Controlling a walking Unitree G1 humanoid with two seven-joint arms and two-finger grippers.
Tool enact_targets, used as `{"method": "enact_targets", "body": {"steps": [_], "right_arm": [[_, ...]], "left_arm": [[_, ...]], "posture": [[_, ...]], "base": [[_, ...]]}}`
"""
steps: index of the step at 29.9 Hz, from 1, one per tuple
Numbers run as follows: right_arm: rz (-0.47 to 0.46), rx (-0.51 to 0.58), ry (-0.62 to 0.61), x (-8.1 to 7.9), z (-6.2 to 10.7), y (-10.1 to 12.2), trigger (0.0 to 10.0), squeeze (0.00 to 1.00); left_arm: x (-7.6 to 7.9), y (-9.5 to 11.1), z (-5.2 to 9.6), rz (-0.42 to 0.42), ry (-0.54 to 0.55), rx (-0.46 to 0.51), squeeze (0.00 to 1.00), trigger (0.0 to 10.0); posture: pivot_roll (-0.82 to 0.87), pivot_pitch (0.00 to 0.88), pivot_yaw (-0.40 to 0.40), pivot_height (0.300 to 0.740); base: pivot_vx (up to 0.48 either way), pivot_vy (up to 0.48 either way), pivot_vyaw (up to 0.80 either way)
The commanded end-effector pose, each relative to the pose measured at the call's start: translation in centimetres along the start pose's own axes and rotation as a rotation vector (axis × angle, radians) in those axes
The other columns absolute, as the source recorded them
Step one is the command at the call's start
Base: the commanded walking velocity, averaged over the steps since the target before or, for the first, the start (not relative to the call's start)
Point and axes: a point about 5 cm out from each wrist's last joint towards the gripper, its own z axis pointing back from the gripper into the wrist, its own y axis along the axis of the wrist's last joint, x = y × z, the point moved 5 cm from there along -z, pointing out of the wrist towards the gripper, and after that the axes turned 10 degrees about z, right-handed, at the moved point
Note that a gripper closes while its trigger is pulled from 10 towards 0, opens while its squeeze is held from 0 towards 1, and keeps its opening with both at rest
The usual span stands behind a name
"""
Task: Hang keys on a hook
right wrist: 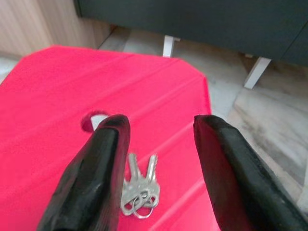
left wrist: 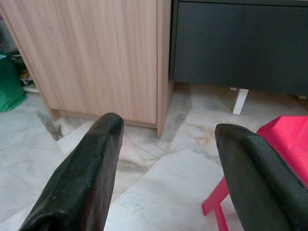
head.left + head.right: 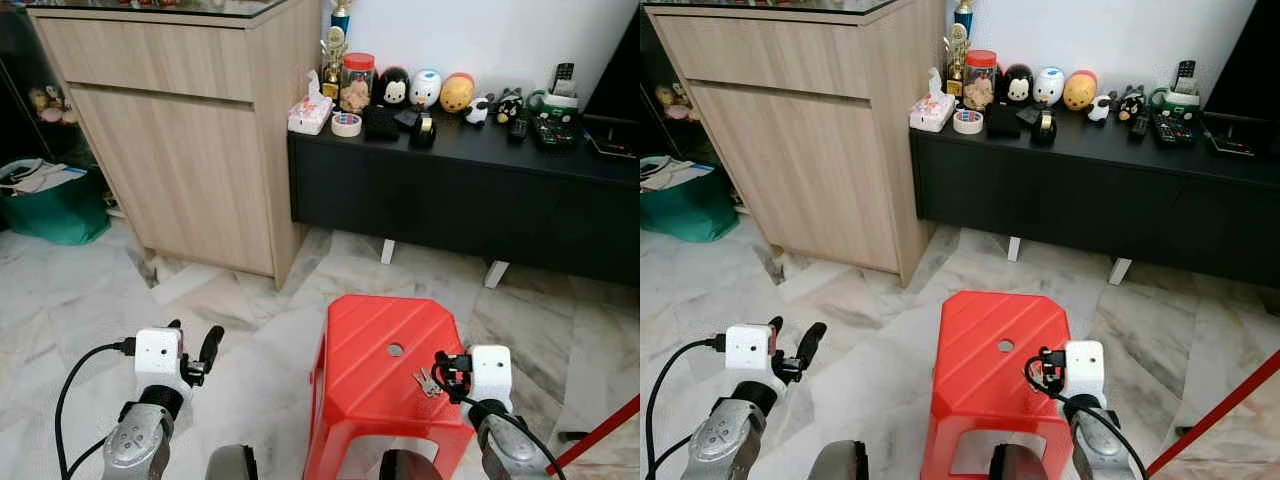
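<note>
Keys (image 1: pixel 139 192) lie flat on a red stool (image 3: pixel 370 350), between the spread fingers of the right gripper (image 1: pixel 159 159) poised low over them, at the stool's 4 o'clock; left gripper (image 2: pixel 166 163), fingers wide, hovers above the marble floor (image 3: pixel 250 310)

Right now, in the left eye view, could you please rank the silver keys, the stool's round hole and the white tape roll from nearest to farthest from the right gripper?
1. Silver keys, on the red plastic stool, just left of the right gripper.
2. Round hole, mid-seat.
3. White tape roll, on the black cabinet beyond.
</note>
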Motion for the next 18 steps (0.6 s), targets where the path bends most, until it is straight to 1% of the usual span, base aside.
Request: {"method": "enact_targets", "body": {"steps": [1, 15, 18], "right_arm": [[0.014, -0.014, 0.013, -0.11, -0.23, -0.01, 10.0, 0.00], [0.024, -0.033, 0.036, -0.54, 0.02, -0.73, 10.0, 0.00], [0.024, -0.037, 0.034, -0.53, 0.09, -0.90, 10.0, 0.00]], "left_arm": [[0.28, -0.03, -0.26, 0.000, -0.008, -0.005, 0.00, 10.0], [0.45, -0.16, -0.02, -0.004, -0.020, -0.005, 0.00, 10.0], [0.44, -0.28, 0.12, -0.005, -0.023, -0.010, 0.00, 10.0]], "posture": [[0.09, 0.000, -0.052, 0.605], [0.09, 0.000, -0.054, 0.605], [0.09, 0.000, -0.054, 0.605]], "base": [[0.259, 0.000, 0.00], [0.300, 0.000, 0.00], [0.000, 0.000, 0.00]]}}
